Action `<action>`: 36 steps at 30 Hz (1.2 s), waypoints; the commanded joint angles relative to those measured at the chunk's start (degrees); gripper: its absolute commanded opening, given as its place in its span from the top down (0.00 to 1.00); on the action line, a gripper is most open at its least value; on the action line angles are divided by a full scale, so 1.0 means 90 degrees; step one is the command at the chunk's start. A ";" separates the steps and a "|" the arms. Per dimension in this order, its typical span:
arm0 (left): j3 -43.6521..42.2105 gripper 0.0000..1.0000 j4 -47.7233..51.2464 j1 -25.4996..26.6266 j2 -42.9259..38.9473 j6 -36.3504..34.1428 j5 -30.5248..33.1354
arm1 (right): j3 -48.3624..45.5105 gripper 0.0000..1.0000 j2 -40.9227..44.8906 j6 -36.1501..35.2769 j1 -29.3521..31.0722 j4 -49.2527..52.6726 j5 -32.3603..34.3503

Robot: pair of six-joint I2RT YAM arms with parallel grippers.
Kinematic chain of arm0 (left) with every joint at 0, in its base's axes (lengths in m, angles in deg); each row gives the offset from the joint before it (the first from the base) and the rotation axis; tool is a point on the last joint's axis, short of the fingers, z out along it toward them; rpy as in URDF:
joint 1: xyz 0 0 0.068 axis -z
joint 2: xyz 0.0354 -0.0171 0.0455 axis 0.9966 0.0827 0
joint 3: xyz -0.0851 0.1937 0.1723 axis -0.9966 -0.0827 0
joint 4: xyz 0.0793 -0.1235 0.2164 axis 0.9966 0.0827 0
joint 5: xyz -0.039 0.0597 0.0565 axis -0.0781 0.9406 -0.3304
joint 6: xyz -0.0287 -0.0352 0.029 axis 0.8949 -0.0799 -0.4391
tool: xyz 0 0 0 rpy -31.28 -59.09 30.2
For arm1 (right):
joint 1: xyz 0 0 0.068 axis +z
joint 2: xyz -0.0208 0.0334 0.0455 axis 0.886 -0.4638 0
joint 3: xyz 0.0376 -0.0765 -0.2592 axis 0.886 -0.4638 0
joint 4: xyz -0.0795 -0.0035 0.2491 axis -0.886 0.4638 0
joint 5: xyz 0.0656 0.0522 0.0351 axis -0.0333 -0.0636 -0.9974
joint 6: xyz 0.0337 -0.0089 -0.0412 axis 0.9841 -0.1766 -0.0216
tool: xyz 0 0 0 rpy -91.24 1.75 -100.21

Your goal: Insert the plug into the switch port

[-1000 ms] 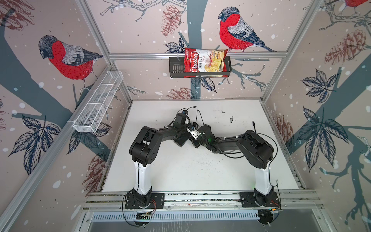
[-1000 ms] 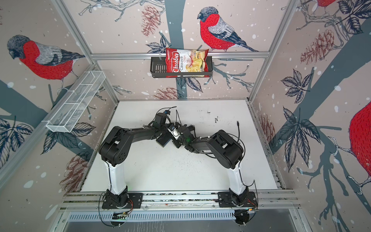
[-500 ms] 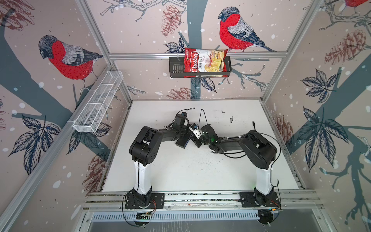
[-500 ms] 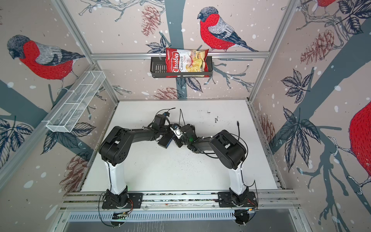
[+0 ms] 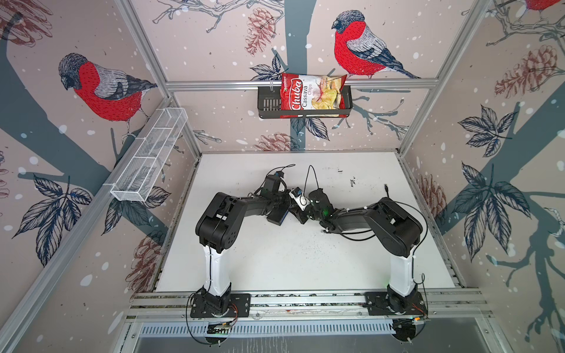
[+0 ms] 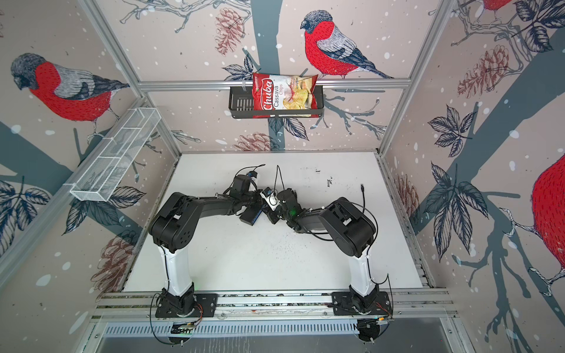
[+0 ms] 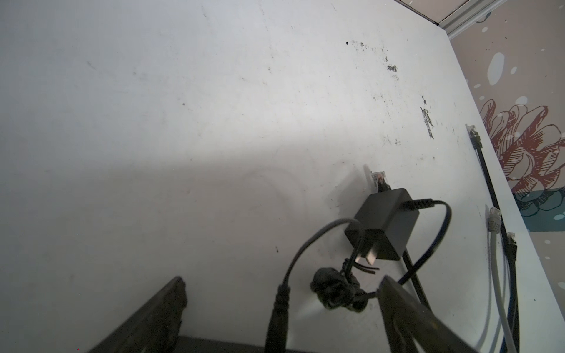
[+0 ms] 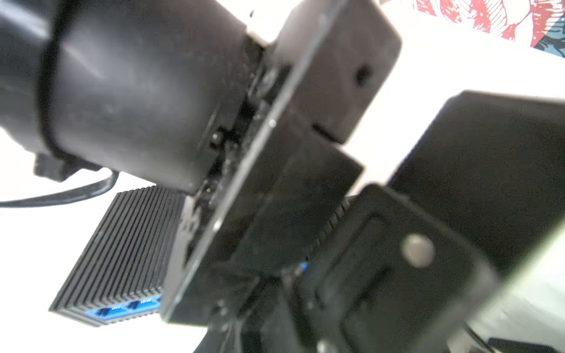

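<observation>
The switch (image 5: 276, 217) is a flat black ribbed box with blue ports (image 8: 122, 308), and it also shows in a top view (image 6: 250, 217). It sits between the wide-spread fingers (image 7: 162, 308) of my left gripper (image 7: 281, 281), which grips it across its width. A round power cord (image 7: 276, 318) runs into its near edge. My right gripper (image 5: 301, 215) is pressed close to the port face. In the right wrist view its jaws are dark and blurred, so no plug can be made out there. A clear-tipped plug (image 7: 379, 178) lies by the black adapter (image 7: 382, 226).
Loose cables with plugs (image 7: 473, 132) lie along the table's right edge (image 5: 409, 195), near the wall. A black wall basket (image 5: 266, 104) holds a chips bag (image 5: 312, 94). A white mesh shelf (image 5: 149, 159) hangs on the left wall. The two arms nearly touch mid-table.
My right wrist and its cable loop have shifted slightly to the right. The left arm and the switch have moved slightly.
</observation>
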 commanded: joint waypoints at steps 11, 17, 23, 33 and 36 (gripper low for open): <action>0.0028 0.04 0.0218 0.0002 0.0063 0.0142 -0.0560 | -0.0089 0.57 -0.0052 0.0129 0.0088 -0.0597 0.0150; 0.0019 0.04 0.0225 0.0001 0.0063 0.0128 -0.0561 | -0.0064 0.55 -0.0106 0.0126 0.0100 -0.0506 0.0173; 0.0027 0.04 0.0212 0.0006 0.0044 0.0094 -0.0587 | -0.0098 0.53 -0.0055 0.0187 0.0068 -0.0480 0.0083; 0.0114 0.04 0.0110 -0.0042 0.0005 0.0153 -0.0608 | -0.0474 0.01 0.0056 0.0250 -0.0166 -0.0815 -0.0416; 0.0150 0.04 0.0074 -0.0037 0.0024 0.0190 -0.0627 | -0.0536 0.01 0.0073 0.0257 -0.0169 -0.0946 -0.0465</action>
